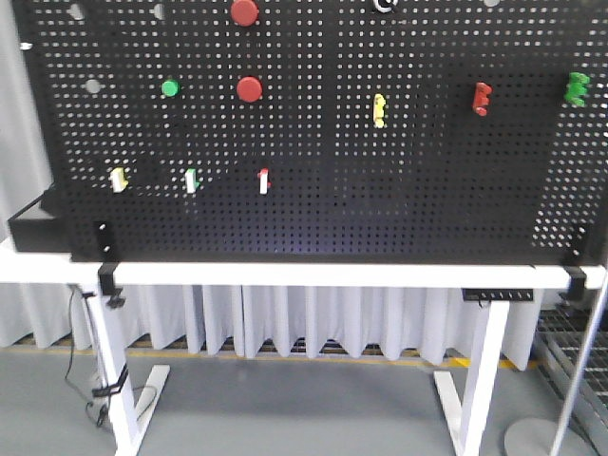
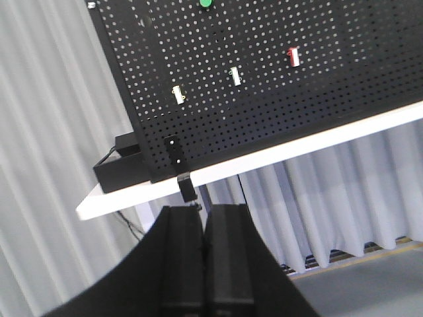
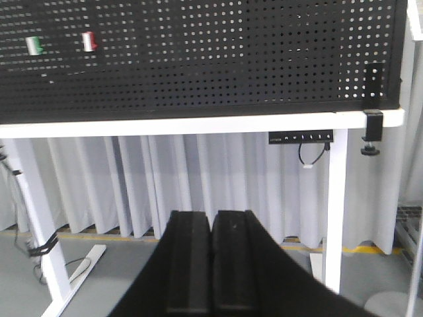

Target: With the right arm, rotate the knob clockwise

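- This looks like a robotics test lab: a black pegboard (image 1: 313,142) stands upright as a practice panel, dotted with small coloured fittings (image 1: 249,89).
- Under the pegboard is a white sit-stand desk (image 1: 313,274) with a height control panel (image 1: 498,295). Black clamps (image 1: 107,276) fix the board to its edge.
- Below and behind the pegboard, pale curtains (image 1: 313,318) screen off the bay, with a yellow floor marking (image 1: 459,362) at their foot.

No text, number or brand can be read in any view. The small control panel (image 3: 301,137), under the table's (image 3: 198,124) front edge near its right corner, carries a row of pale marks that are too small to make out. The coloured pieces on the pegboard (image 1: 313,209) are too blurred to show any lettering.
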Motion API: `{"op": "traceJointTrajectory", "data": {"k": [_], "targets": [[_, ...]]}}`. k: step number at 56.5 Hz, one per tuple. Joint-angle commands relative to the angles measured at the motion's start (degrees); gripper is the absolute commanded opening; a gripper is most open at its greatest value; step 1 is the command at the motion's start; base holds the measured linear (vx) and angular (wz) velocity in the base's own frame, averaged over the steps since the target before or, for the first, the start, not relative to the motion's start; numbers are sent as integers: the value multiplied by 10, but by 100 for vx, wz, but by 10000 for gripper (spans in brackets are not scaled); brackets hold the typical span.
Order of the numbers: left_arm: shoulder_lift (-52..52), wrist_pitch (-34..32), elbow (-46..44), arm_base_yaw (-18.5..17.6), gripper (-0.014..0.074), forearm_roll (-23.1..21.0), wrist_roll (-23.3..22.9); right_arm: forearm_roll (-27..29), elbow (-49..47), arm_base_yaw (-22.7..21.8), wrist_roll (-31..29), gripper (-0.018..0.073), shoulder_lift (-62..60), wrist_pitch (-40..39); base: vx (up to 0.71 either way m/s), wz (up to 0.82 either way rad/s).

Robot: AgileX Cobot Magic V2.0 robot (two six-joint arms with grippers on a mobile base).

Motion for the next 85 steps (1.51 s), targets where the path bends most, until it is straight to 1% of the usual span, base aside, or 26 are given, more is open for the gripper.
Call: {"op": "traceJointTrajectory", "data": {"k": [1,52,85], "targets": [[-10,-44,19,-4,-6,-3,-2,-5,4,-2,-3,-8,-6,-51,43,-3],[-10,-44,19,-4,-6,-3,-2,-5,4,-2,-3,-8,-6,-51,37,1],[-10,-44,19,-4,-6,-3,-2,-5,4,-2,-3,-8,-6,-51,15,-2]]}}
